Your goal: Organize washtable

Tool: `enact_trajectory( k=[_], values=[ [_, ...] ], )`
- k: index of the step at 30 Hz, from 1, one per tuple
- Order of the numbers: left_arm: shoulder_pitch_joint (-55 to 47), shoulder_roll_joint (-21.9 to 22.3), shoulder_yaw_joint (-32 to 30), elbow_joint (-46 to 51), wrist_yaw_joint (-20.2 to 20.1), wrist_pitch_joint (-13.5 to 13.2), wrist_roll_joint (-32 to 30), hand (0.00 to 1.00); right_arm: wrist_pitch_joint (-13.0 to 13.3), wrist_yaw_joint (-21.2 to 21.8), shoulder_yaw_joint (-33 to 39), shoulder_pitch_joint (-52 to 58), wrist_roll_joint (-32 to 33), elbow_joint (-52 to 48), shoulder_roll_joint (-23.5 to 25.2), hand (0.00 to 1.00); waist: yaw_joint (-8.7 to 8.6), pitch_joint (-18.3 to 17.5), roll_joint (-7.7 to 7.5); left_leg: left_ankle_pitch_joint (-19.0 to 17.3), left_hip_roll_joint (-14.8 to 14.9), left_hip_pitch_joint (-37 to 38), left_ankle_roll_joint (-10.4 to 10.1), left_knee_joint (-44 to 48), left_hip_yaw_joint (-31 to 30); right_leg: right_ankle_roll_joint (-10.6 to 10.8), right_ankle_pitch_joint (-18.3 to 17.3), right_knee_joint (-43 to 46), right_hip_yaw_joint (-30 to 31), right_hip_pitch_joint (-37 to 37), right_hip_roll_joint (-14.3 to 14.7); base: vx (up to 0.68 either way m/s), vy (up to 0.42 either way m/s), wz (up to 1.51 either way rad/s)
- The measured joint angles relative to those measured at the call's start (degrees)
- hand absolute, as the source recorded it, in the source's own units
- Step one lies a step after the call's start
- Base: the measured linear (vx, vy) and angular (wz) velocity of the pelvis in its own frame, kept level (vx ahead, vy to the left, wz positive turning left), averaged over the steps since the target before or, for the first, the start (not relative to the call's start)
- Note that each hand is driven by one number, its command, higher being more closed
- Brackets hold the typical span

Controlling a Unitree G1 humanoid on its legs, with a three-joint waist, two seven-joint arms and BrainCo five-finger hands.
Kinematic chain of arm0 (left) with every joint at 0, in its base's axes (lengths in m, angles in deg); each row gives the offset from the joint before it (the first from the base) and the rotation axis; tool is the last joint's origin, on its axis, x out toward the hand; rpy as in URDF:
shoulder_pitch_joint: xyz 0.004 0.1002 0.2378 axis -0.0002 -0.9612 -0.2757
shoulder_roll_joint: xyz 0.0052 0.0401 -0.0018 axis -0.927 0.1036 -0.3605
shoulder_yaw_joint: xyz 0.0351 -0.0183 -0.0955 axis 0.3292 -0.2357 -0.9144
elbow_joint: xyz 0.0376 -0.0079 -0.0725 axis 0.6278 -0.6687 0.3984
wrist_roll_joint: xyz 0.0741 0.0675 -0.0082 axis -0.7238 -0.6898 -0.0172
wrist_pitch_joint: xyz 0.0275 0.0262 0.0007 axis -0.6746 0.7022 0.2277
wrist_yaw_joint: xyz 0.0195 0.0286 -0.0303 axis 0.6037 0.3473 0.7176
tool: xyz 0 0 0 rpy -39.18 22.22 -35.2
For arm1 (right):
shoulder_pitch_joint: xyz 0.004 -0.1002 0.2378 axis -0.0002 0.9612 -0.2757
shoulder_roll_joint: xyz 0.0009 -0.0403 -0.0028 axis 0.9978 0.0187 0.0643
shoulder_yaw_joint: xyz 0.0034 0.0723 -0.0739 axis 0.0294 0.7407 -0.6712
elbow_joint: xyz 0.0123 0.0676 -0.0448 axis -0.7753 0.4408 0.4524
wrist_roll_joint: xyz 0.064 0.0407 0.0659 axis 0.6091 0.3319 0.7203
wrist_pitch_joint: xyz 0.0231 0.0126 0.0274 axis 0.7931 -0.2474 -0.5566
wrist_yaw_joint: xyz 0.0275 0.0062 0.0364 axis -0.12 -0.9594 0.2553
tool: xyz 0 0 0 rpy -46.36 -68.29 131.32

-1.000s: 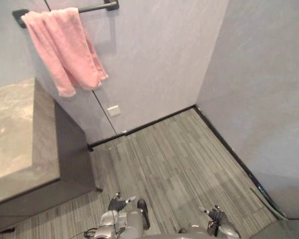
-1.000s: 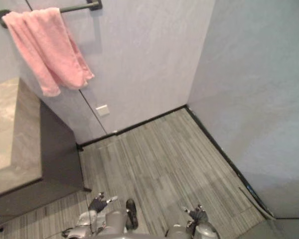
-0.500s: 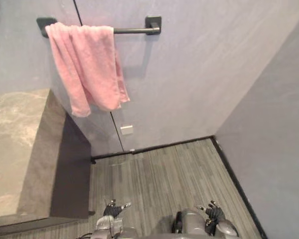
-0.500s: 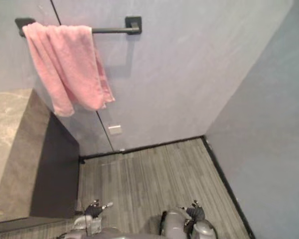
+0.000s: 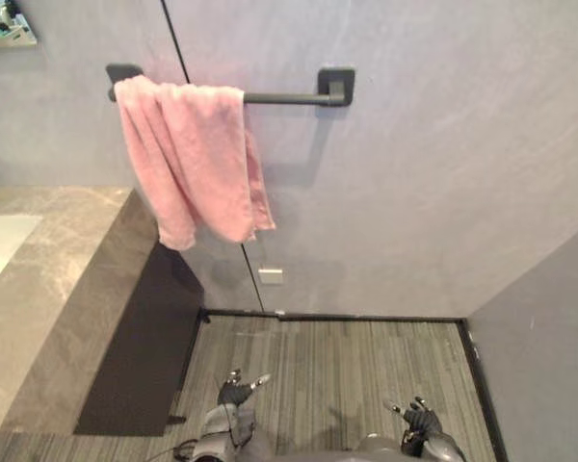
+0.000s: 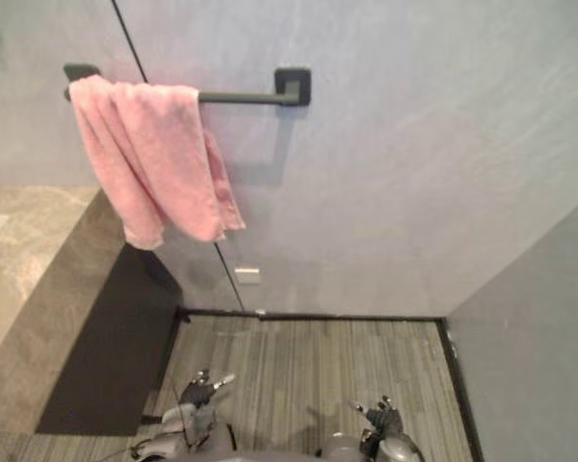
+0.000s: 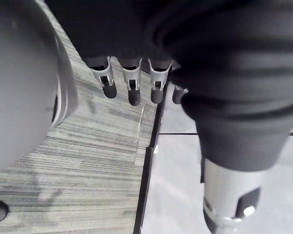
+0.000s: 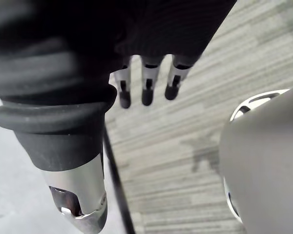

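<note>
View has swung toward the counter (image 5: 58,279); pink towel (image 5: 197,154) hangs on its rail (image 5: 284,97), presumably to dry; left hand (image 5: 233,393) and right hand (image 5: 419,419) hang low, spread, empty.

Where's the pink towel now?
Upper left in the eye views: the pink towel drapes the left end of the dark wall rail, beside the stone counter.

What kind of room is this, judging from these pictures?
Most likely a bathroom: a pink towel hangs over a dark wall rail, beside a stone-topped washtable.
</note>
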Motion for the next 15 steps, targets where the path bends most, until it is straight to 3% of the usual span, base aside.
enact_trajectory(
  k=[1,2,4,9,12,14,15],
  values=[
    [0.2,-0.1,0.2,-0.4,0.0,0.1,0.1,0.00,0.0,0.0,0.3,0.5,0.3,0.1,-0.3,0.00,-0.01,-0.1,0.47,6.5,-1.2,-0.7,2.0,-7.7,-0.6,1.8,-0.5,-0.1,0.0,0.5,-0.3,0.18,0.203,0.08],
    [0.3,-0.4,0.4,-0.5,0.1,0.0,0.0,0.00,-0.2,-0.1,0.4,0.6,0.5,0.7,-0.4,0.00,0.36,-0.3,0.30,7.4,-2.1,-0.3,1.5,-8.0,-0.8,2.6,-0.8,0.1,0.9,0.6,-0.9,0.21,0.197,0.12],
    [0.3,-3.1,1.1,-1.0,0.1,0.0,0.1,0.00,-0.6,0.0,0.0,0.5,0.8,1.6,1.2,0.00,0.02,-1.4,-3.24,7.7,-6.0,0.5,2.2,-11.3,-0.1,4.3,0.7,-4.5,3.9,1.1,-2.7,0.21,0.168,0.18],
    [0.1,-6.0,1.9,-4.6,0.1,0.3,0.0,0.00,-0.8,0.1,0.1,-0.2,0.8,2.8,1.3,0.00,0.03,-1.4,-3.89,6.5,-9.3,2.2,4.0,-12.1,0.5,5.7,2.9,-4.9,6.1,2.2,-5.4,0.17,0.135,0.08],
    [-0.6,-6.5,3.0,-5.4,0.0,0.6,0.0,0.00,-0.8,0.8,0.0,-0.6,0.6,2.8,0.6,0.00,0.03,-1.5,-3.65,5.9,-11.1,5.5,4.3,-16.3,1.6,5.9,4.0,9.7,10.5,-4.9,-7.8,0.07,0.099,-0.21],
    [-1.3,-6.8,3.2,-5.5,0.0,0.7,-0.1,0.00,-0.6,0.9,0.3,-0.6,0.8,2.7,0.7,0.00,-0.34,-1.5,-3.81,5.7,-12.1,9.0,4.6,-18.9,2.2,4.5,7.7,19.5,11.5,-9.0,-9.6,0.08,0.079,-0.17],
    [-1.4,-6.7,3.2,-5.5,0.0,0.7,0.0,0.00,-0.5,1.0,0.2,-0.4,0.7,2.7,0.6,0.00,-0.59,-1.6,-3.07,5.0,-12.0,10.6,5.6,-19.8,2.2,4.1,5.8,23.2,12.1,-10.8,-9.3,0.14,0.063,-0.08]
  ],
)
